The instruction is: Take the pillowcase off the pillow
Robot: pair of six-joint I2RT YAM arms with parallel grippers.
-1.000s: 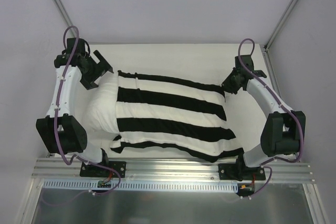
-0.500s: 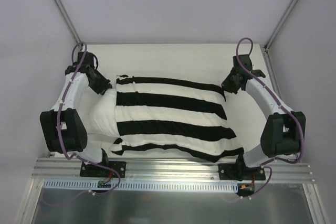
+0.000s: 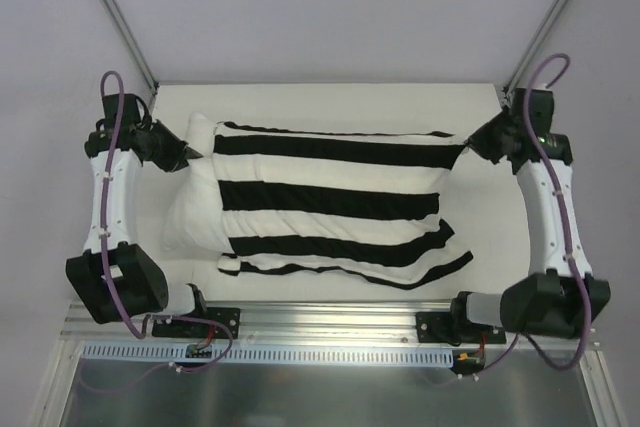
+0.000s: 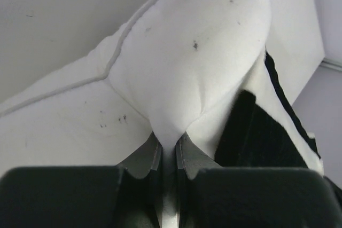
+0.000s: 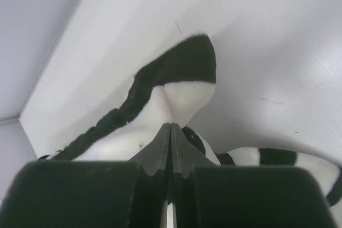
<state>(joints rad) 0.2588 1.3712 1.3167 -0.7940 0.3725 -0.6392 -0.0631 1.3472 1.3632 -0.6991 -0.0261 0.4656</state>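
Upper left: clamped on white pillow (image 3: 190,212) corner with left gripper (image 3: 189,154); upper right: pinched on striped pillowcase (image 3: 330,192) corner with right gripper (image 3: 471,144); spread across pale surface (image 3: 330,102) between.

White table (image 3: 330,99), pale grey walls (image 3: 320,7), aluminium rail (image 3: 330,321)

A robotics lab cell: a white desk (image 3: 330,97) boxed in by plain pale walls (image 3: 320,7) and metal corner struts (image 3: 117,17), with robot arms (image 3: 108,197) bolted to an aluminium rail (image 3: 330,322) (purple cables (image 3: 112,107) looping along them).
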